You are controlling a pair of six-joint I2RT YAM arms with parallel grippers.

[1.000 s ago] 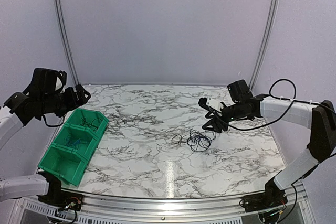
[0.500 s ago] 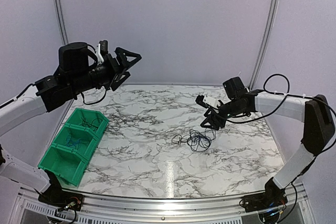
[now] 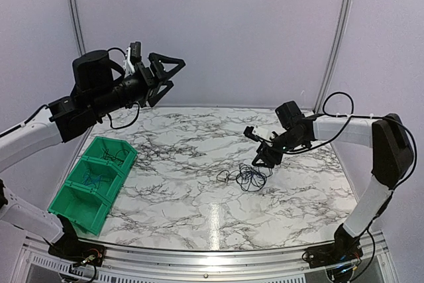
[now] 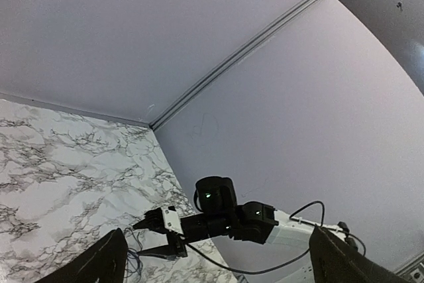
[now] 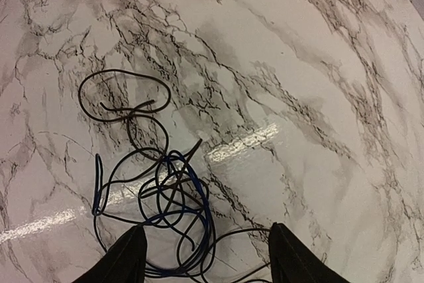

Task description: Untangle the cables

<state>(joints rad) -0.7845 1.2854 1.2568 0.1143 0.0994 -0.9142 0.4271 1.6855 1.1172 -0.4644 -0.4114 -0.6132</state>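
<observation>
From above, the left gripper [image 3: 177, 74] is held high to the right of the green bin [image 3: 93, 180], toward the back of the table, jaws spread wide with nothing in them. It points across the table [image 3: 199, 197], probably to keep clear or to head for the tangle. The right gripper [image 3: 255, 147] hangs low just behind the cables [image 3: 248, 177], jaws parted and empty, likely lining up for a pick. The cables lie in a small knot right of centre on the marble top, well apart from the bin. The bin probably takes the freed cables, and thin wires seem to lie in two of its compartments already.

The left wrist camera looks mostly at the wall. Its own fingers [image 4: 106, 263] sit far apart at the bottom corners, and the other arm is small in the distance.

The right wrist camera looks straight down on the knot. A black cable [image 5: 122, 97] loops outward while a blue cable [image 5: 192, 190] winds through the middle. Both fingertips [image 5: 129, 256] straddle the near edge of the knot without touching it
</observation>
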